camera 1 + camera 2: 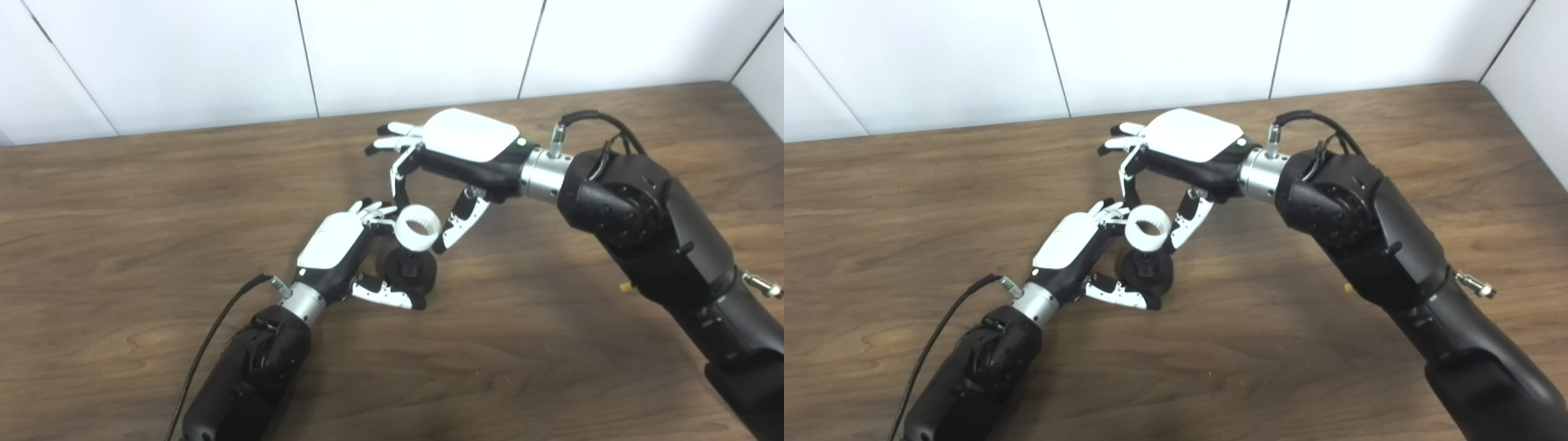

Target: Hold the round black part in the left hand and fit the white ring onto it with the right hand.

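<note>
Brown wooden table (122,245), white panelled wall (184,55)

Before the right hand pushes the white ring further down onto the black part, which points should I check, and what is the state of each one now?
1. Left hand holds the round black part: ok, fingers and thumb are closed around it.
2. Right hand has the white ring: ok, pinched between thumb and a finger.
3. Ring is above the black part: ok, it sits just over the part's top.
4. Ring is level with the part's axis: not ok, its opening looks tilted toward the camera.
5. Ring is already seated: cannot tell, the joint is too small to see.
6. Black part rests on the table: cannot tell.
</note>
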